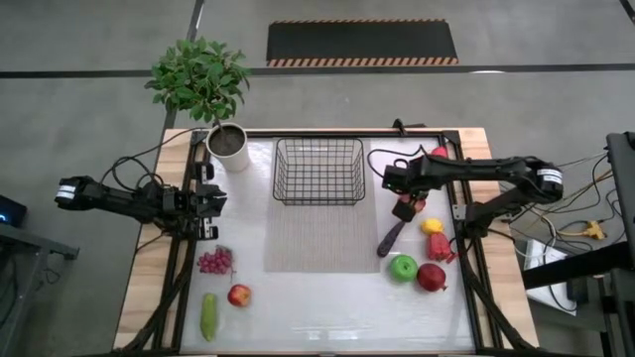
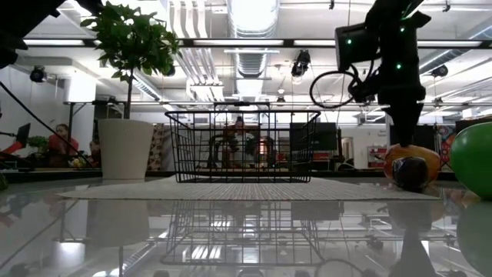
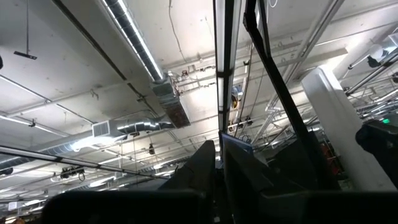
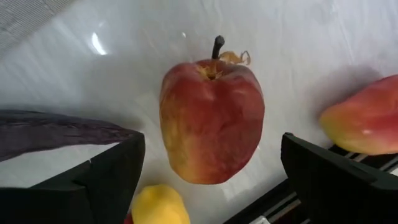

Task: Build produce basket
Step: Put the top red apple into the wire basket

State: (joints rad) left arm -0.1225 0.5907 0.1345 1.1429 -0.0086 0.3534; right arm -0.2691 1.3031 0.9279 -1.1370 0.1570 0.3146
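The right gripper (image 4: 205, 180) is being held open directly over a red-and-yellow apple-shaped fruit (image 4: 211, 121) lying between its fingers; it is probably rigid, smooth and slippery, best gripped across its widest middle. Farther off, the black wire-mesh basket (image 1: 318, 171) is standing empty.

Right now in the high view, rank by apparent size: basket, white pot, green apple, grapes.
1. basket
2. white pot
3. green apple and grapes: these look about alike, so I won't rank them.
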